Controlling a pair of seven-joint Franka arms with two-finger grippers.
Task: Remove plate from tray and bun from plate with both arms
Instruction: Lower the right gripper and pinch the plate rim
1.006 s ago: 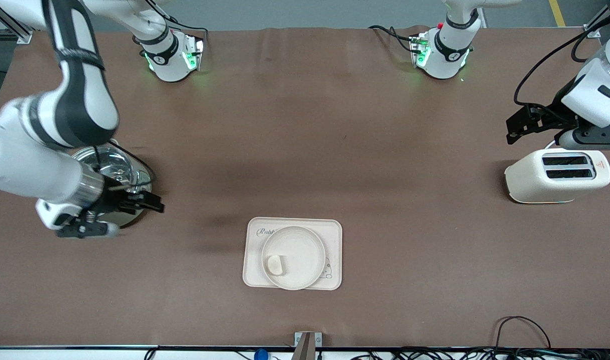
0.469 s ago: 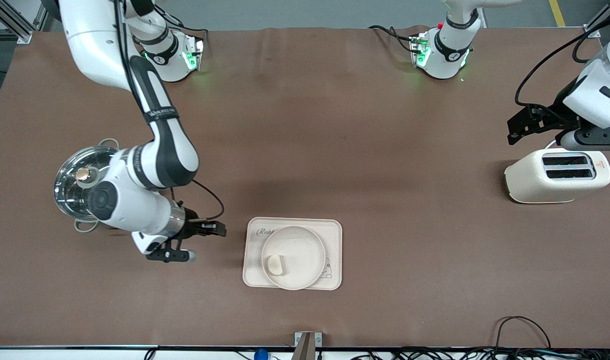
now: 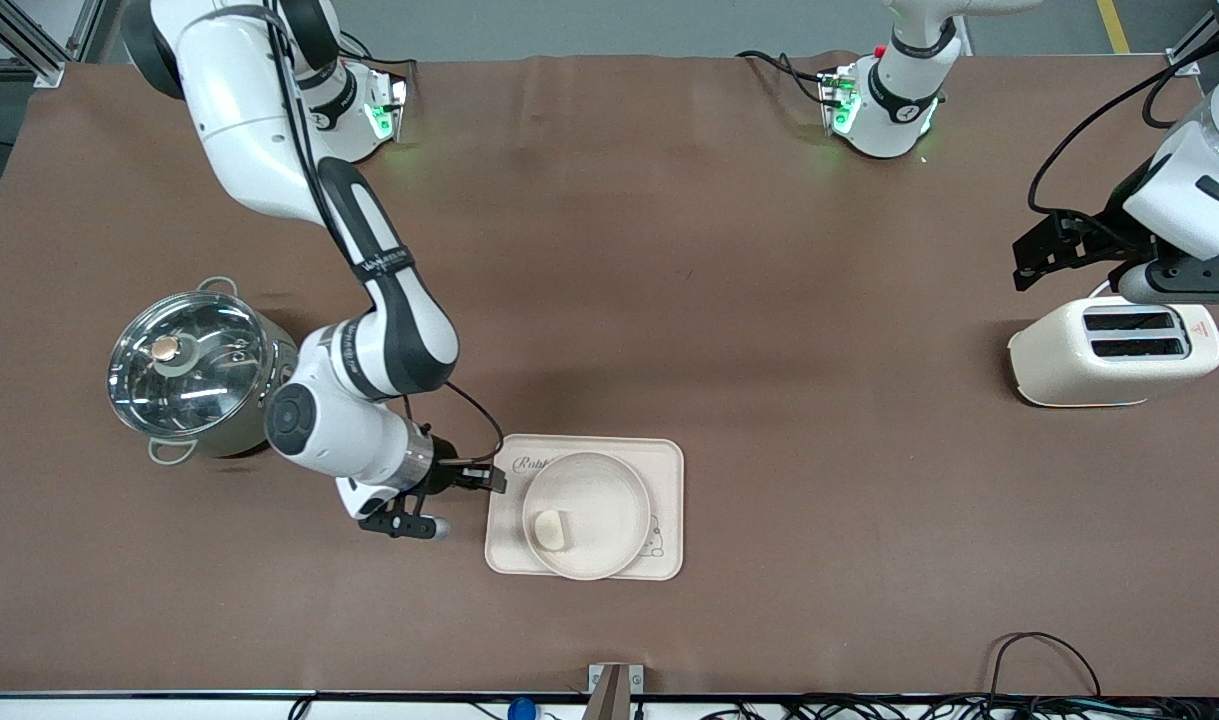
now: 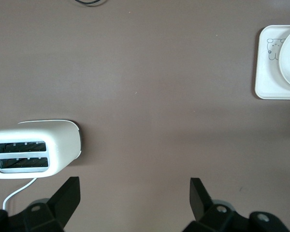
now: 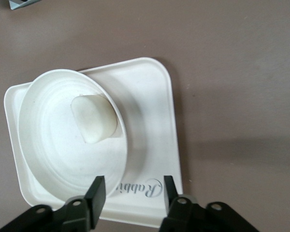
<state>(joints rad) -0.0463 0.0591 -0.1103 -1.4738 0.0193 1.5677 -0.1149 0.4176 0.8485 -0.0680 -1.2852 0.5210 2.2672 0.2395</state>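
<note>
**Bun on plate, right gripper at tray edge**

The bun [image 3: 551,529] is seen on the plate [image 3: 609,500], which rests on the tray [image 3: 669,470]. The right gripper [image 3: 469,500] is held over the tray's edge toward the right arm's end, jaws partly apart and empty. Farther off, the left gripper [image 4: 135,198] is held wide apart over the table beside the toaster [image 3: 1114,352], waiting.

The front view looks down from high across the worktop [image 3: 729,300], facing both bases. The right wrist view looks steeply down, close over the tray [image 5: 154,96] and plate [image 5: 53,154]. The left wrist view, seemingly higher, shares that tray's corner [image 4: 263,72].
</note>
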